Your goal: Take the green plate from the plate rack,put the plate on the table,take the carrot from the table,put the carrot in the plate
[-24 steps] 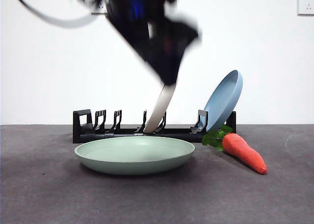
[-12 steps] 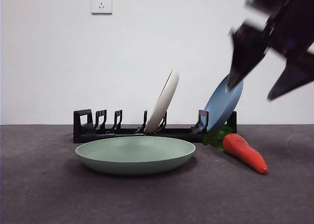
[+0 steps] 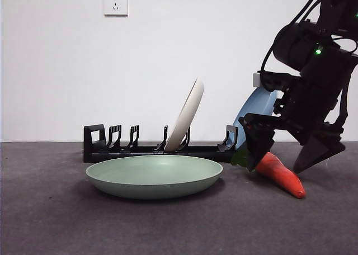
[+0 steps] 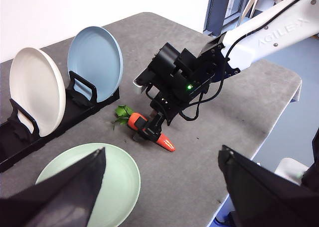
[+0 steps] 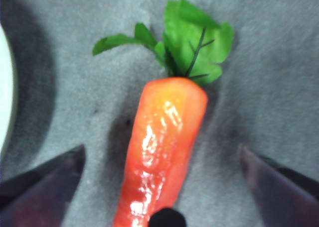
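The right gripper (image 3: 291, 154) is straddling the carrot (image 3: 279, 174) with jaws spread wide, gripping nothing. The left gripper (image 4: 162, 187) is waiting high, also released. The carrot is lying on the table (image 3: 56, 221), right of the green plate (image 3: 154, 176) and near the rack (image 3: 156, 149). Its long axis is running leaves far-left to tip near-right. Risk: closing around the thick part, the slick body could be squirting out or rolling.
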`<state>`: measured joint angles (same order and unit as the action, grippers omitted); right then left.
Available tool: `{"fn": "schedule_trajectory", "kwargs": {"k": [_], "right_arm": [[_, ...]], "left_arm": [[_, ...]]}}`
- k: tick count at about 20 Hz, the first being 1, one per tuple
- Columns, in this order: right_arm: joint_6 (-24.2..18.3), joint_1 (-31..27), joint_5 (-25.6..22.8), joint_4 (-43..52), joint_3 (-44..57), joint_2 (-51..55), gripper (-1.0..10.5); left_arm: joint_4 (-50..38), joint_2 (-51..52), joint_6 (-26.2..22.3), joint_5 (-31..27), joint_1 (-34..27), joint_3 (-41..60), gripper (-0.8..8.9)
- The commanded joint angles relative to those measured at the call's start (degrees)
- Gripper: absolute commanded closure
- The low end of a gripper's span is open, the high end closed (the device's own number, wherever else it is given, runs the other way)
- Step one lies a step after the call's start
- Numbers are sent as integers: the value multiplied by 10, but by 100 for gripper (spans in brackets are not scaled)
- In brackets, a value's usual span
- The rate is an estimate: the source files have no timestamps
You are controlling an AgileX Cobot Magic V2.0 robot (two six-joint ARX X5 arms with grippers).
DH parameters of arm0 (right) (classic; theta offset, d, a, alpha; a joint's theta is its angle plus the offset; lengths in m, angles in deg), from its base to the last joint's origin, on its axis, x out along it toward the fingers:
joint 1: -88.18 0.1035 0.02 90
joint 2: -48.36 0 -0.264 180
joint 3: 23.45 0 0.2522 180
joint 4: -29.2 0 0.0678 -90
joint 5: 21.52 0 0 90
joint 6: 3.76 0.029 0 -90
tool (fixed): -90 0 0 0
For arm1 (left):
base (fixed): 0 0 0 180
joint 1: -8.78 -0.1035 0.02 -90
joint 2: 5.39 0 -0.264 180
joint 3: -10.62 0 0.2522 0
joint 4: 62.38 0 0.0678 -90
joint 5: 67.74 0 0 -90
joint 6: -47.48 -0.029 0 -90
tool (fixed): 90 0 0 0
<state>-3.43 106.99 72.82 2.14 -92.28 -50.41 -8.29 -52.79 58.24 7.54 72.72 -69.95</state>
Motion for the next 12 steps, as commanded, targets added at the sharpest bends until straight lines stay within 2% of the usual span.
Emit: {"fn": "schedule_trajectory", "kwargs": {"k": [1, 7, 12], "right_arm": [[19, 2, -2, 9, -1, -14, 573], [22, 4, 2, 9, -1, -14, 955], [29, 12, 2, 7, -1, 16, 959]], "left_arm": [[-2, 1, 7, -1, 2, -1, 432], [-1, 1, 7, -2, 2, 0, 432], [10, 1, 7, -2, 2, 0, 432]]}}
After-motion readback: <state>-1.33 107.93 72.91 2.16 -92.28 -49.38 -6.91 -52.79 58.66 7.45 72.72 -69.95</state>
